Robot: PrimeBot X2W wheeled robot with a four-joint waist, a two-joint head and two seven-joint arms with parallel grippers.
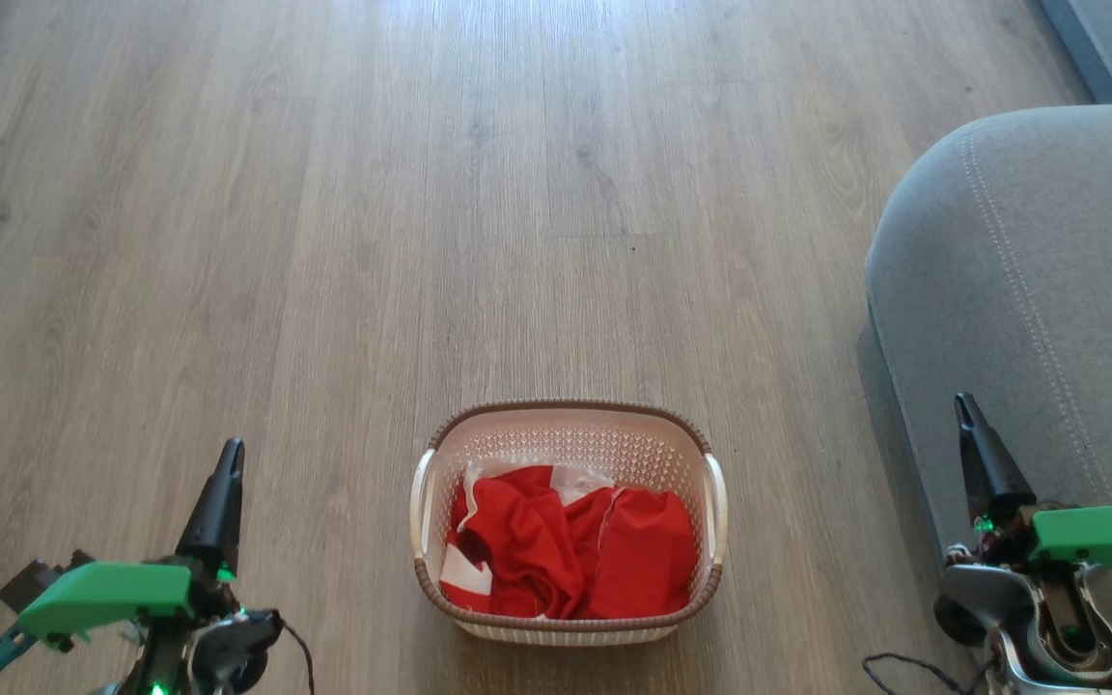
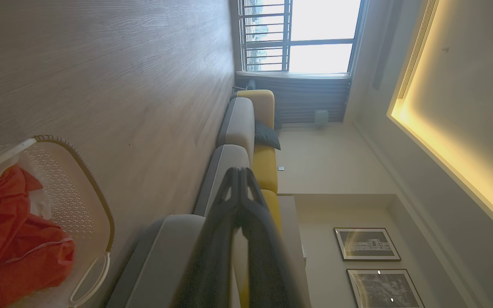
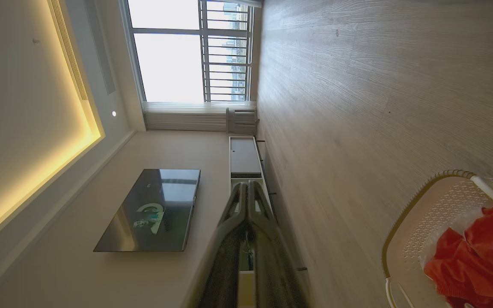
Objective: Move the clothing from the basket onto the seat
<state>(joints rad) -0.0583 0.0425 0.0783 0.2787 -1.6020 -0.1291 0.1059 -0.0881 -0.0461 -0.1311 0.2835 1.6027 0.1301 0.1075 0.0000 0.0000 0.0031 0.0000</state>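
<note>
The cream basket [image 1: 568, 421] with a brown rim stands on the wood floor at the bottom centre of the head view. Red clothing [image 1: 570, 550] with white patches lies crumpled inside it, also seen in the left wrist view [image 2: 11, 244] and the right wrist view [image 3: 482, 252]. The grey seat [image 1: 1039, 280] with light stitching rises to the right of the basket. My left gripper [image 1: 228, 454] is shut and empty, well left of the basket. My right gripper [image 1: 963, 405] is shut and empty, in front of the seat's side, right of the basket.
Wood floor [image 1: 421, 193] stretches ahead and to the left. The left wrist view shows a long grey and yellow sofa [image 2: 246, 128] running toward a window [image 2: 315, 34]. A wall-mounted television [image 3: 152, 209] and a low cabinet [image 3: 244, 156] show in the right wrist view.
</note>
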